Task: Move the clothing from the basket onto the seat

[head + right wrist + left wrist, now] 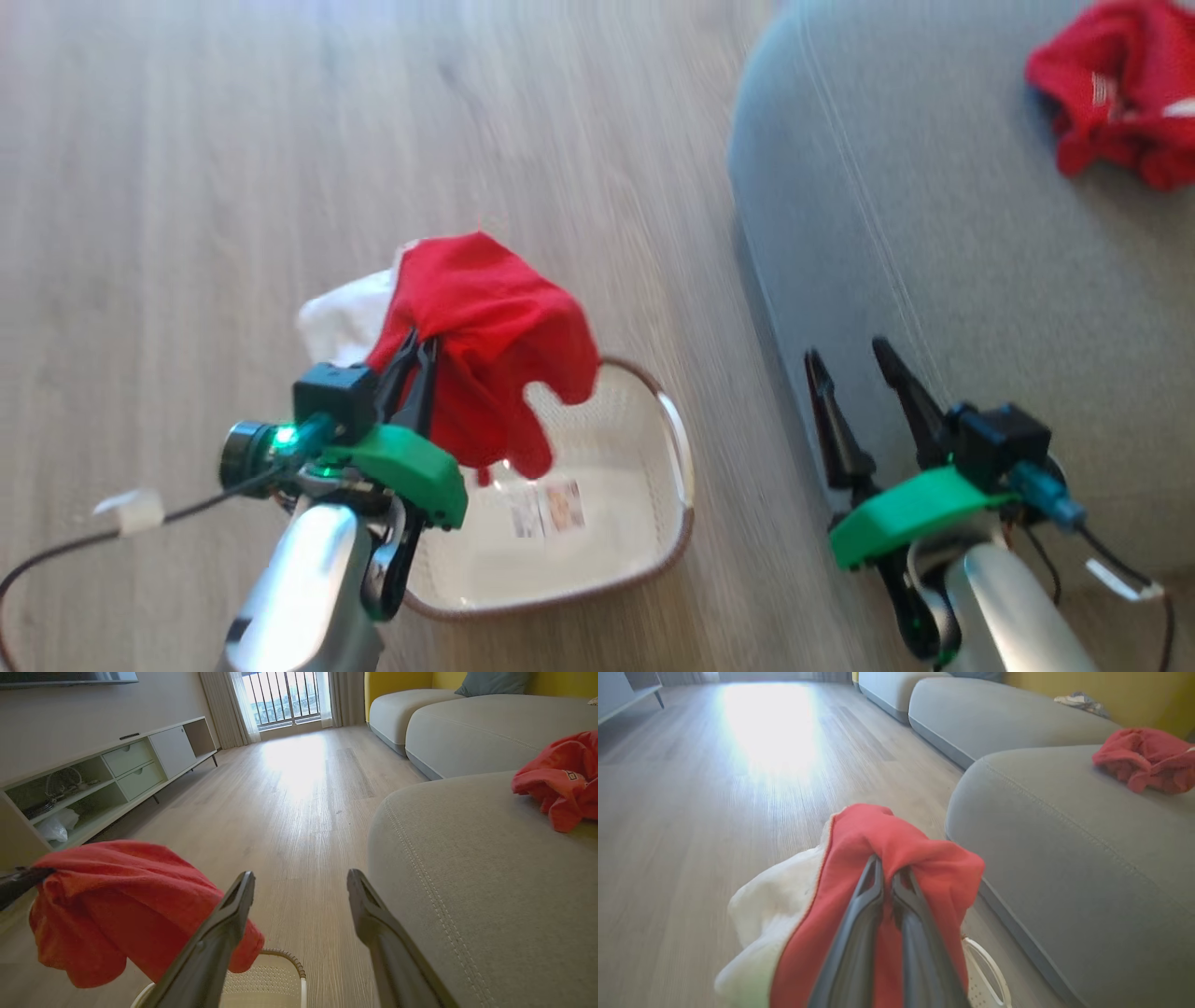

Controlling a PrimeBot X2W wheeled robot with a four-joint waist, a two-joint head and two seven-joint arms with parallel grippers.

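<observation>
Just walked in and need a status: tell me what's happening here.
The robot is moving laundry from the basket to the seat. Its left gripper, jaws shut, holds a red and white garment above the basket, which stands on the wooden floor. The other red garment already lies crumpled on the seat. The right gripper hangs by the seat's edge, jaws open and empty. The part of the basket's inside that shows holds a label and no more clothing.

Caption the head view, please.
Left end effector holds a red garment above the basket; another garment lies on the seat.
</observation>
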